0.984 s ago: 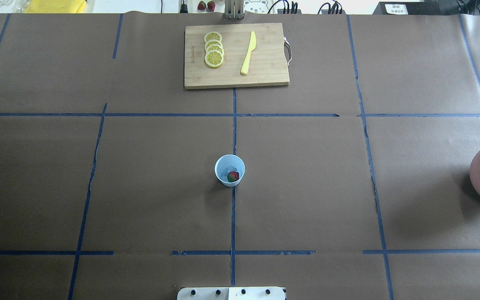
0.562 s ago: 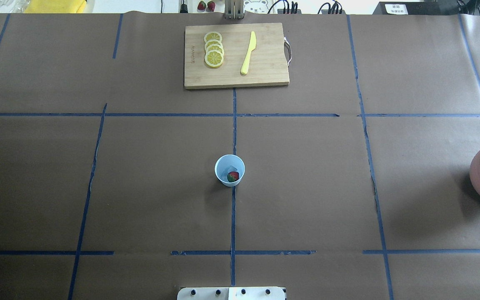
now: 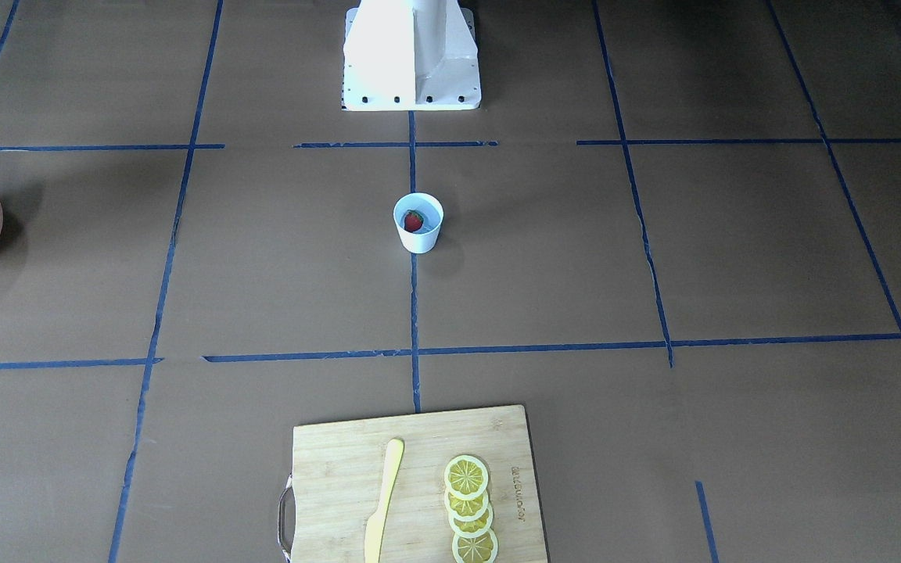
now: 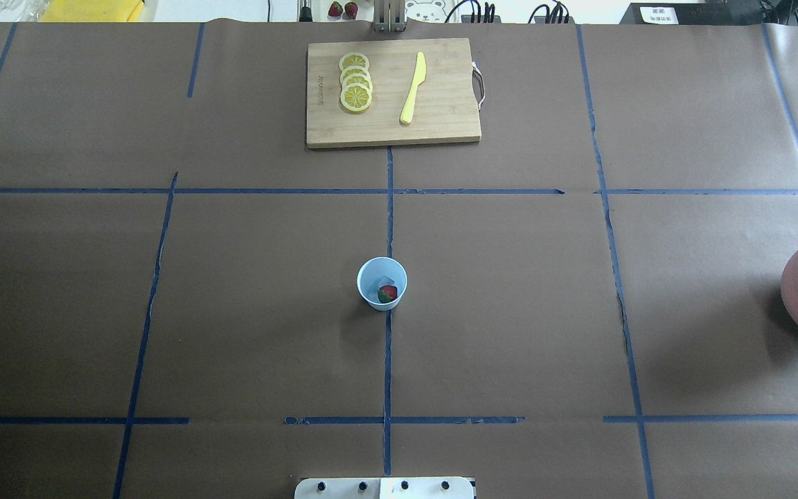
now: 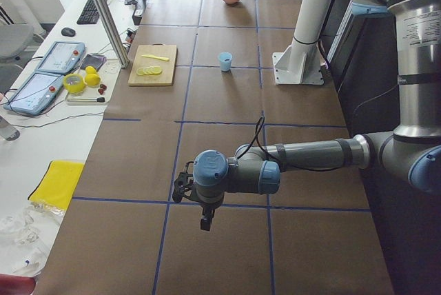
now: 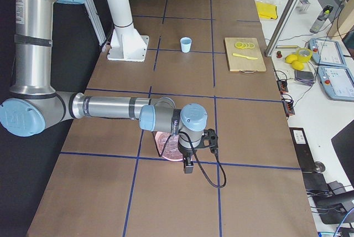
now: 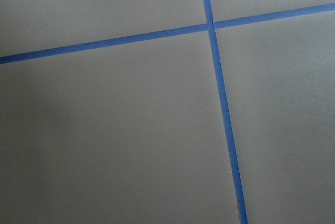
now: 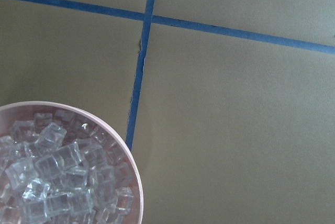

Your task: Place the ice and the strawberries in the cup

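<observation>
- At the middle of the table (image 4: 510,298), on the centre tape line (image 4: 387,374), the cup (image 4: 369,276) stands upright.
- The strawberry (image 4: 387,294) lies inside the cup, against its near right wall.
- Just beyond the berry sits a pale lump that is probably ice (image 4: 386,280); it is too faint against the blue lining to be sure.
- Far more ice fills the bowl (image 4: 795,291), which sits at the table's right edge, well apart from the cup.
- The right gripper (image 6: 188,167) hangs pointing down just beside the bowl's rim. It appears only in the side view, so I cannot tell whether its fingers are spread or closed.
- The right wrist camera looks down on the bowl's rim, the piled cubes and a tape crossing next to it.
- The left gripper (image 5: 204,223) hangs pointing down over the table's left end, well apart from the cup. It too appears only from the side, so I cannot tell its state.
- The left wrist camera shows only brown paper and a tape crossing.
- On the far side, in line with the cup, lies the board (image 4: 440,125).
- On it lie overlapping lemon slices (image 4: 356,83) to the left and a yellow knife (image 4: 413,89) to the right.
- The robot's base (image 3: 411,62) stands on the near side.
</observation>
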